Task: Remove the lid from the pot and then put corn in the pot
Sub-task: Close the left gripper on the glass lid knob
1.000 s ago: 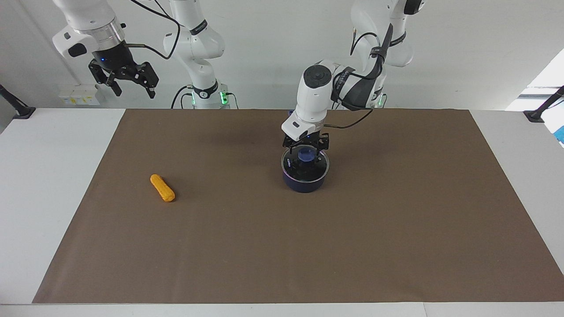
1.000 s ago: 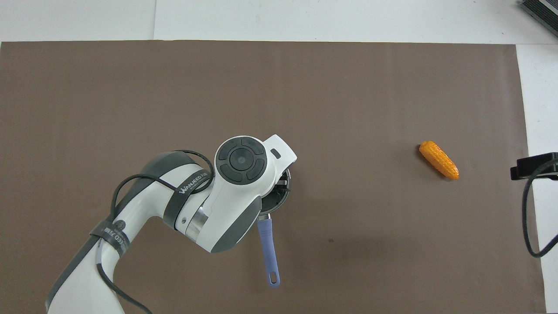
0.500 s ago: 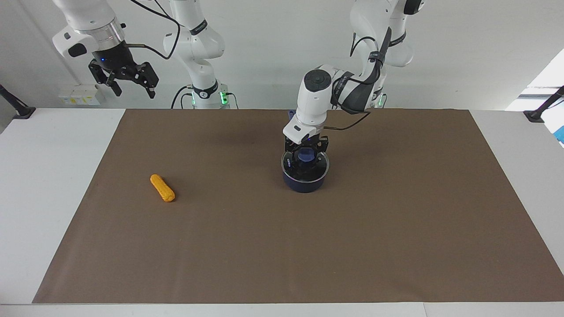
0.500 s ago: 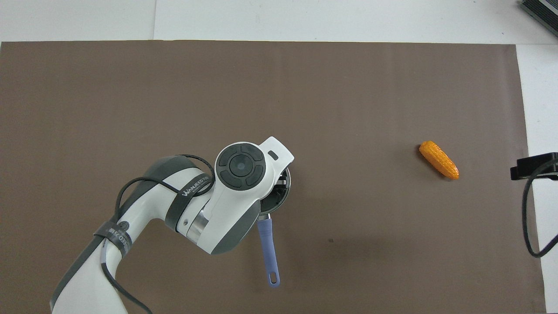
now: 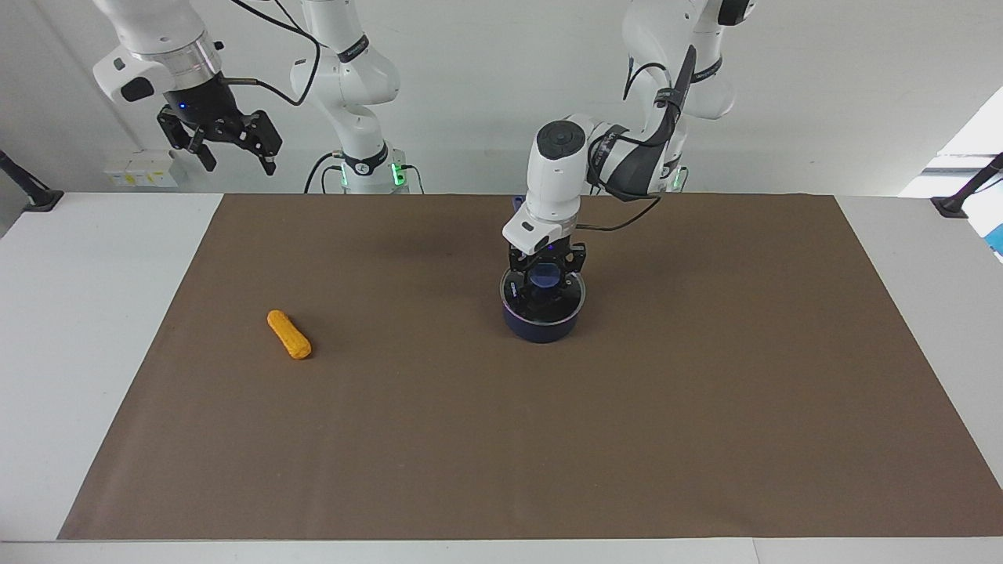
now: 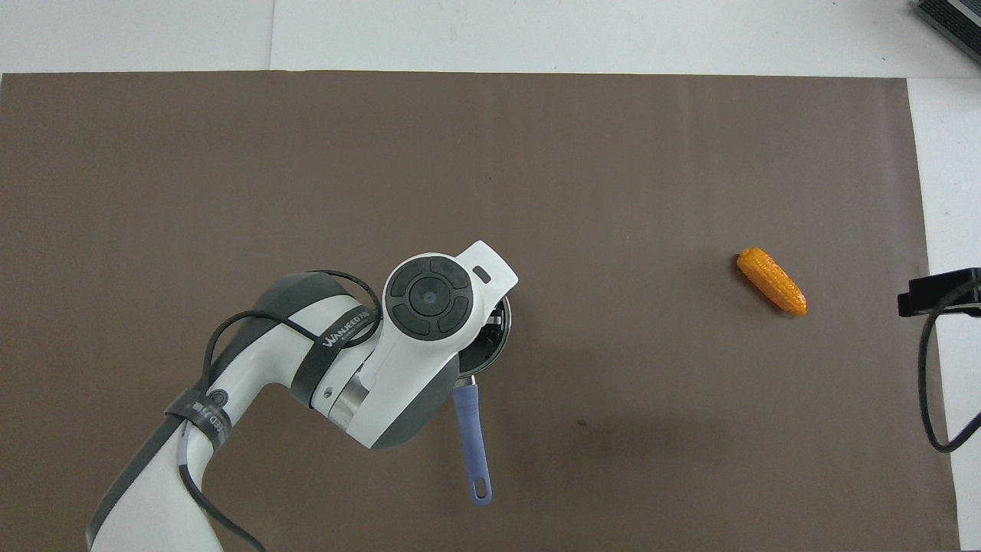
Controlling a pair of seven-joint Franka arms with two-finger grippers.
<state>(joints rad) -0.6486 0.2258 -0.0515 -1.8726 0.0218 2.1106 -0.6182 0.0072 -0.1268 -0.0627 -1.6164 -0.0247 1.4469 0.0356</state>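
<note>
The dark blue pot (image 5: 541, 327) stands mid-mat with the glass lid (image 5: 560, 307) on it; its blue knob (image 5: 544, 274) shows between the fingers of my left gripper (image 5: 545, 282). That gripper is down on the lid, open, with a finger on either side of the knob. In the overhead view the left wrist covers most of the pot; only the lid's edge (image 6: 500, 337) and the long handle (image 6: 471, 437) show. The corn (image 5: 288, 334) lies on the mat toward the right arm's end (image 6: 771, 280). My right gripper (image 5: 223, 149) waits open, high above the table's edge near its base.
A brown mat (image 5: 501, 439) covers most of the white table (image 5: 78, 313). The pot's handle points toward the robots. A black part of the right arm (image 6: 939, 295) shows at the overhead view's edge beside the corn.
My left gripper has sunk a little lower around the lid's knob and the wrist has straightened. Pot, lid, corn and right arm have not moved.
</note>
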